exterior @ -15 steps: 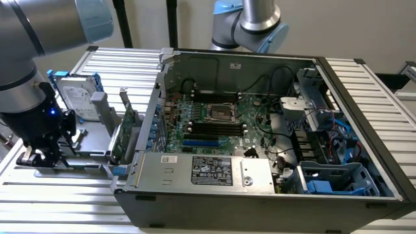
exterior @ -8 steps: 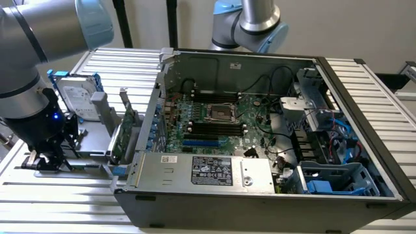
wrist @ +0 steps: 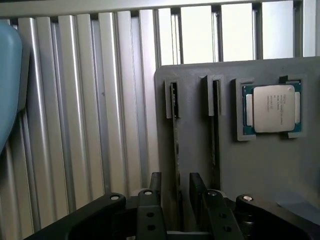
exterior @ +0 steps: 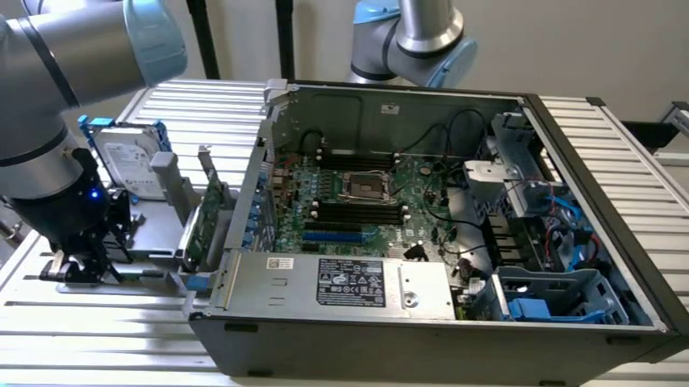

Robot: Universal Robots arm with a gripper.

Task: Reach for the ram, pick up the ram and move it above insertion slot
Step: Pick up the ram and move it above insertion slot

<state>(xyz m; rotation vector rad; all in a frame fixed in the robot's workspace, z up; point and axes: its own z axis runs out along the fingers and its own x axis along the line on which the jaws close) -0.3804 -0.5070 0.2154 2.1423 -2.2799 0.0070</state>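
Note:
In the wrist view the ram point(wrist: 175, 145) stands on edge in a slot of a grey holder point(wrist: 200, 80), showing as a thin dark strip. My gripper point(wrist: 175, 181) is open and straddles its near end, one black finger point(wrist: 156, 187) on each side, with small gaps to the stick. In the exterior view the gripper point(exterior: 81, 264) is low at the exterior view's left, over the grey holder point(exterior: 151, 234) outside the computer case. The black memory slots point(exterior: 356, 214) lie on the motherboard inside the open case.
A second thin stick point(wrist: 216, 135) sits in the neighbouring holder slot, and a processor chip point(wrist: 274, 108) lies in a recess beside it. A hard drive in a blue frame point(exterior: 124, 161) and an upright green card point(exterior: 205, 222) stand between the gripper and the case wall point(exterior: 250, 193).

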